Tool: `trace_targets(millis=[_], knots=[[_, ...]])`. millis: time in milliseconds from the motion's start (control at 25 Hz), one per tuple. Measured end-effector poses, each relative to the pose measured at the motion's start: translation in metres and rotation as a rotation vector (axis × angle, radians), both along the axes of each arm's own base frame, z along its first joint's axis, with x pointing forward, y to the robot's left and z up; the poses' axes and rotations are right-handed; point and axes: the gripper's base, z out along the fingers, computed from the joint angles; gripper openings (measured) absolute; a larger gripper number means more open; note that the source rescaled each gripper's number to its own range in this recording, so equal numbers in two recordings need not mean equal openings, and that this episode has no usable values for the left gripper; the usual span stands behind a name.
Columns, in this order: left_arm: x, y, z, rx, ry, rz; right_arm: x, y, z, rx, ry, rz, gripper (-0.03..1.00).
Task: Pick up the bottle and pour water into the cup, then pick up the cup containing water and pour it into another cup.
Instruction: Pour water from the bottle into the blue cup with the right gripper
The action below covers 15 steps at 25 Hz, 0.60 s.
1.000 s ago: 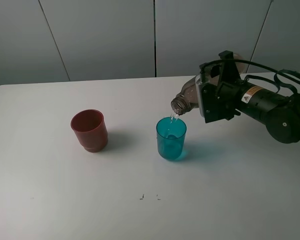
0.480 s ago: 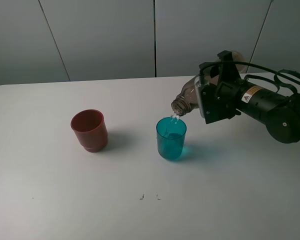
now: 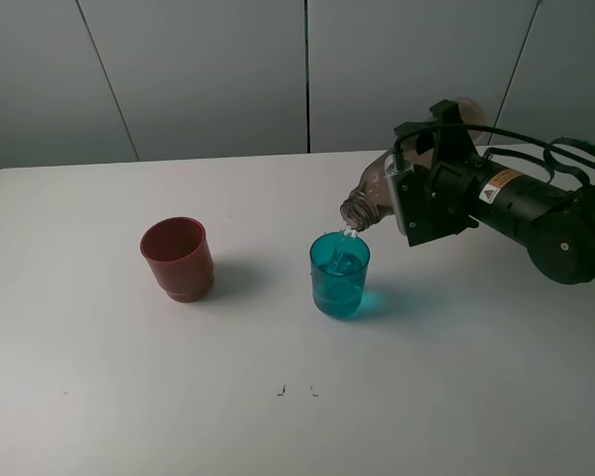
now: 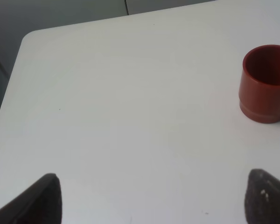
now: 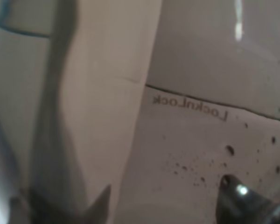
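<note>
My right gripper [image 3: 407, 198] is shut on the smoky bottle [image 3: 370, 196], which is tipped with its open neck down and to the left, just above the teal cup [image 3: 339, 277]. A thin stream of water falls from the neck into the cup, and water is churning inside it. The red-brown cup [image 3: 178, 258] stands upright to the left. In the right wrist view the bottle's wall [image 5: 191, 140] fills the frame at very close range. In the left wrist view my left gripper [image 4: 154, 205] is open above bare table, with the red-brown cup [image 4: 265, 84] well ahead of it.
The white table [image 3: 129, 397] has a rounded far-left corner [image 4: 32, 37] and grey wall panels behind it. Two small dark marks [image 3: 296, 391] lie near the front. The left arm does not show in the exterior view.
The bottle has tilted slightly further and stayed over the teal cup. More water has collected in the cup and it now looks agitated. The red-brown cup has not moved.
</note>
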Motion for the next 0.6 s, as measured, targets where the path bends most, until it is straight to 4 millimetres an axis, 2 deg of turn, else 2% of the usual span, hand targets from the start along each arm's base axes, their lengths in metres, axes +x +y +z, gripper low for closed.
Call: trace_targets(millis=[600], knots=[[0.0, 0.0, 0.0, 0.0, 0.0, 0.0, 0.0001, 0.0, 0.0003, -0.007, -0.007, 0.002, 0.0]])
